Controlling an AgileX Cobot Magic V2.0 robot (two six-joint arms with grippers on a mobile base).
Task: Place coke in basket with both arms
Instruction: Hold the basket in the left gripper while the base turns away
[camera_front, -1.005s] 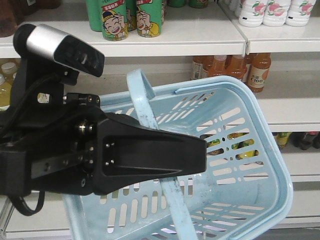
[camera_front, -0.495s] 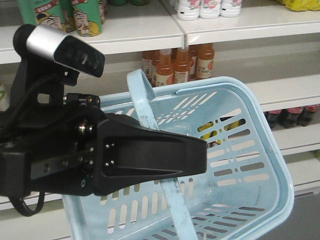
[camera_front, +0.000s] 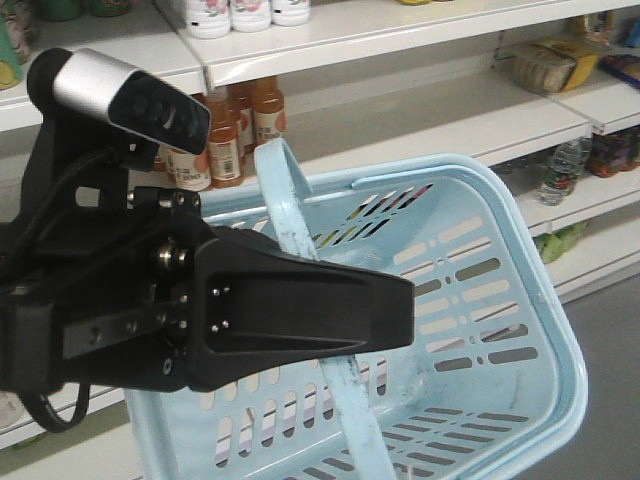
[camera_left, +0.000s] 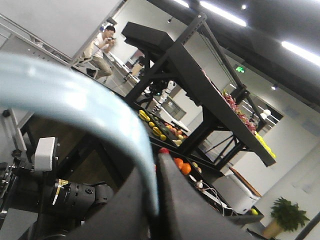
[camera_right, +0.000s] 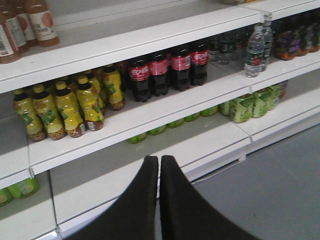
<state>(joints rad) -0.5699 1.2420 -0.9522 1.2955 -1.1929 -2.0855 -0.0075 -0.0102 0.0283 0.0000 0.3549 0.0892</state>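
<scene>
1. The left gripper (camera_left: 156, 162) has its jaws closed on the pale blue handle (camera_left: 75, 100) of the basket (camera_front: 455, 385). In the left wrist view the handle curves down and ends pinched between the two black fingers.
2. From the front, the left arm's black body crosses in front of the handle. A grey-topped camera (camera_front: 125, 95) sits on the arm above it.
3. The basket hangs tilted, its open side turned toward the front camera. As far as its slotted walls and floor show, nothing lies in it.
4. The right gripper (camera_right: 159, 160) has its jaws pressed together with nothing between them. It points at a white rack of drinks and touches none of them.
5. The coke bottles (camera_right: 160, 72), dark with red labels, stand upright in a row at the back of the middle counter (camera_right: 165, 107) of that rack, well apart from the right gripper and outside the basket.
6. Beside the coke toward the picture's left stand yellow drink bottles (camera_right: 65, 107); toward the right stands a clear water bottle (camera_right: 255, 47).
7. Green bottles (camera_right: 250, 102) line the counter below.
8. Orange-brown bottles (camera_front: 225, 140) stand on a counter behind the basket in the front view.
</scene>
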